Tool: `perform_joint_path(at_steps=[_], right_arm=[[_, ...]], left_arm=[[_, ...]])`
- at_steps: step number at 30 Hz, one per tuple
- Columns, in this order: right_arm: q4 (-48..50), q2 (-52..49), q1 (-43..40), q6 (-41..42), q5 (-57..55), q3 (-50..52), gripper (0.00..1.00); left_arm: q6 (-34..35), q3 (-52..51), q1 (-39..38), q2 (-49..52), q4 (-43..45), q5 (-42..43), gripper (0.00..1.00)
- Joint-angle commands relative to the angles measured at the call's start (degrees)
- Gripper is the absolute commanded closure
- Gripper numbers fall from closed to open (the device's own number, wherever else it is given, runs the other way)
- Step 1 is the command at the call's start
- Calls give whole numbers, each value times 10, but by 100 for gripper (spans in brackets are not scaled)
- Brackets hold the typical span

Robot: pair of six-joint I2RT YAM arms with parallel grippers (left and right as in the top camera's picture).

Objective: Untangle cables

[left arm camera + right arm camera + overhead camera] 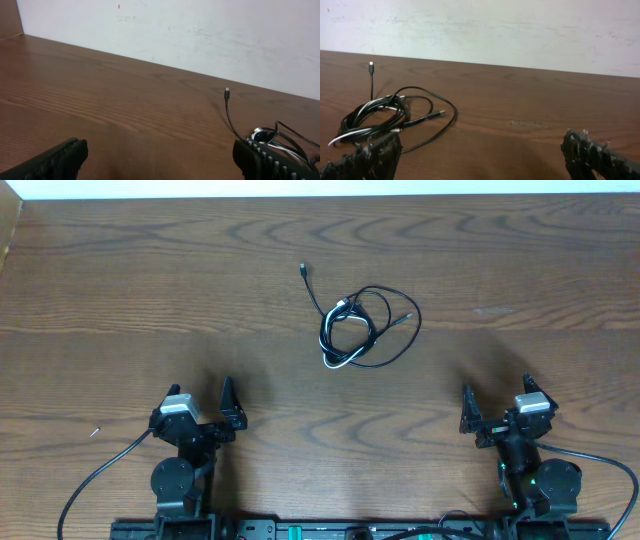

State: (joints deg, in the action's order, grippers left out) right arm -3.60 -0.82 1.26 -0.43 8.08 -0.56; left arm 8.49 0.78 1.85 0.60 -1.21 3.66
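Left gripper point(196, 412): jaws spread wide and empty, raised above the near edge of the table, well apart from the work.
Right gripper point(498, 408): likewise fully parted, with nothing between its fingers point(372, 155), near the front edge on the other side.
Cables point(355, 330): a loose coil on the table beyond and between the two arms. It is several black loops with a white cord point(350, 135) wound through them.
Free tail: one black strand leaves the coil toward the far left and ends in a small plug point(303, 268), lying clear of the rest.
Step in hand: probably the first reach, since nothing has been gripped.
How to do it well: one claw might pin the coil while the other takes the free tail or the white cord close to its plug. It should draw outward slowly, so the loops open rather than cinch.
Risk: thin cords lying flat on wood may slip under the fingertips.
Surface: dark wood-grain table point(150, 280), bare apart from the coil, a faint scuff point(525, 123) and a tiny pale speck point(95, 432).
Room: a plain whitish wall point(495, 30) right behind the far edge.
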Motion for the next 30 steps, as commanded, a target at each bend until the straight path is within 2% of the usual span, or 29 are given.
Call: perform_joint_path(at_steps=[1, 30], right_arm=[[0, 4, 2, 8, -4, 2, 1], [2, 4, 2, 8, -11, 2, 1]], left_arm=[[-12, -5, 3, 0, -26, 1, 1], [-12, -5, 3, 0, -5, -1, 1]])
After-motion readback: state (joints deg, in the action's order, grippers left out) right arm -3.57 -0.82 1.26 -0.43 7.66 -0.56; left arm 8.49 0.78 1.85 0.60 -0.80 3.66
